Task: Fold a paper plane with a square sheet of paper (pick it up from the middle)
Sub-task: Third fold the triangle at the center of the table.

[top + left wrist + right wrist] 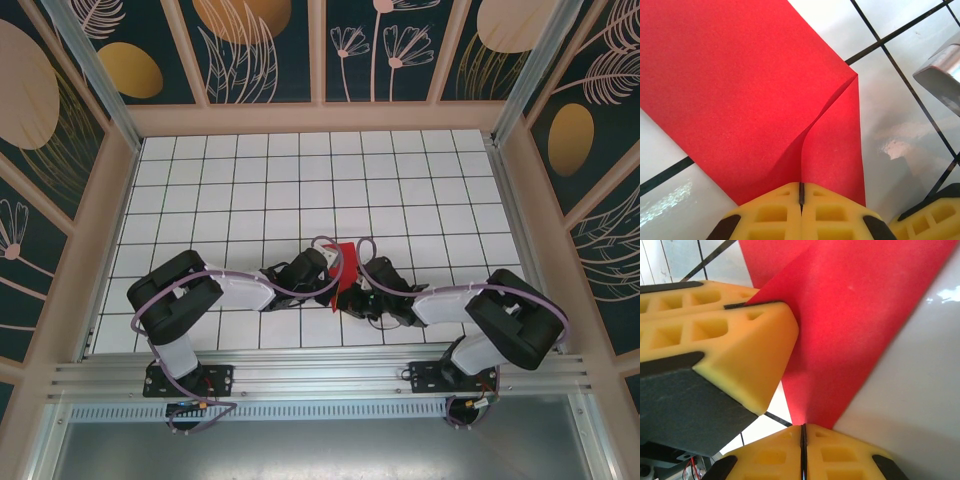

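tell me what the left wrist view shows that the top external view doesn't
Left wrist: the left gripper shut on an edge of the red paper, with a raised fold running up from the pinch. Top external: the left arm and right arm whole, meeting at the paper, and patterned walls. Both: the red paper and the white gridded table.

Red square sheet of paper (740,85), partly folded: I see one flap rising along a curved crease. Its edges sit between the closed jaws of left gripper (801,192) and the slightly open jaws of right gripper (803,432), possibly lifted off the surface.
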Available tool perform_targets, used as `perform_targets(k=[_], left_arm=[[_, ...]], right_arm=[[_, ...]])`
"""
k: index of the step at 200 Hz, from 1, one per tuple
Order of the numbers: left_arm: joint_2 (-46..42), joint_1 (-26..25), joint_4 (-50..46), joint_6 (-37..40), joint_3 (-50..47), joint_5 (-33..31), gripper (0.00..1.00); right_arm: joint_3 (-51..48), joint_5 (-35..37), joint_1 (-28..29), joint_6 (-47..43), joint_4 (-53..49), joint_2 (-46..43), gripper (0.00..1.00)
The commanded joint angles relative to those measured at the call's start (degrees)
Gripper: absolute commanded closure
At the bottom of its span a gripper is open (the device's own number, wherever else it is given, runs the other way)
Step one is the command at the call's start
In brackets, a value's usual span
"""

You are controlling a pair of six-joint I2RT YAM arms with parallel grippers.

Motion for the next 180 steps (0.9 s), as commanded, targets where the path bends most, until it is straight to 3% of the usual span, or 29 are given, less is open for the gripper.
perform_targets(k=[1,92,145,180], left_arm=[[-0.26,0.15,-0.61,-0.76,-0.61,0.43,0.98],[-0.34,0.21,-0.7,-0.84,-0.36,0.43,0.98],[-0.38,0.14,-1.32,-0.56,-0.17,0.16,0.99],[-0.31,0.19,-1.28,-0.69,-0.03,0.3,0.99]], right_arm=[[0.91,1.72,1.02,0.76,-0.95,-2.47,0.89],[0.56,2.36,2.81,2.71,2.82,4.63,0.9],[1.69,2.78,3.5,2.23,0.05,-0.27,0.89],[1.83,3.5,4.37,2.9,-0.15,1.92,0.89]])
